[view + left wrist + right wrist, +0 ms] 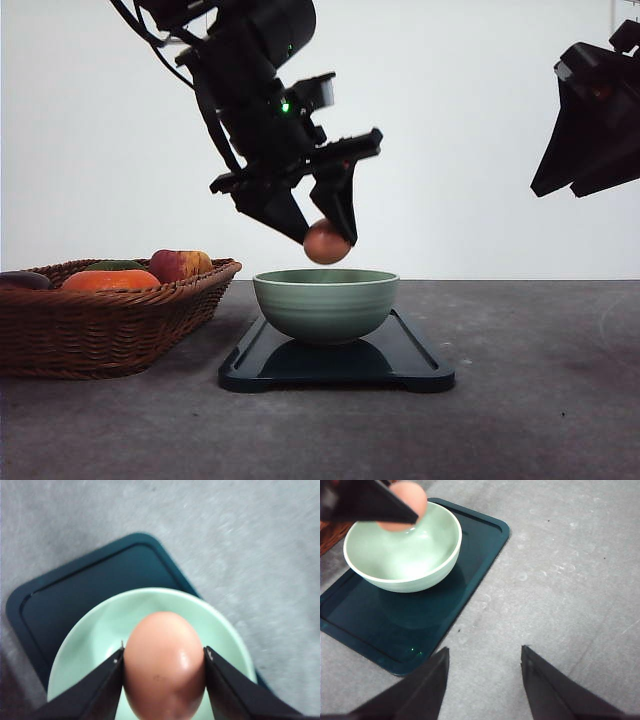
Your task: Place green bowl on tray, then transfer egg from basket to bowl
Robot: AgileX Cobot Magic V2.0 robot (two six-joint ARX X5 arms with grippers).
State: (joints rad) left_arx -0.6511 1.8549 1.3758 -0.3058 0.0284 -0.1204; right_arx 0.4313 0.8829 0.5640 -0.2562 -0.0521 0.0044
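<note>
Egg (326, 243) hangs clamped in the left gripper (329, 226) jaws, straight above the green bowl (326, 303) at six o'clock; right jaws gape.

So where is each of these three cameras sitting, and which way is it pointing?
Front: low at table height, facing forward at the green bowl on the tray; both arms overhead.
Left wrist: looks down past the left gripper clamping the egg.
Right wrist: above the table, right gripper open.
All three share bowl, tray, egg.
</note>
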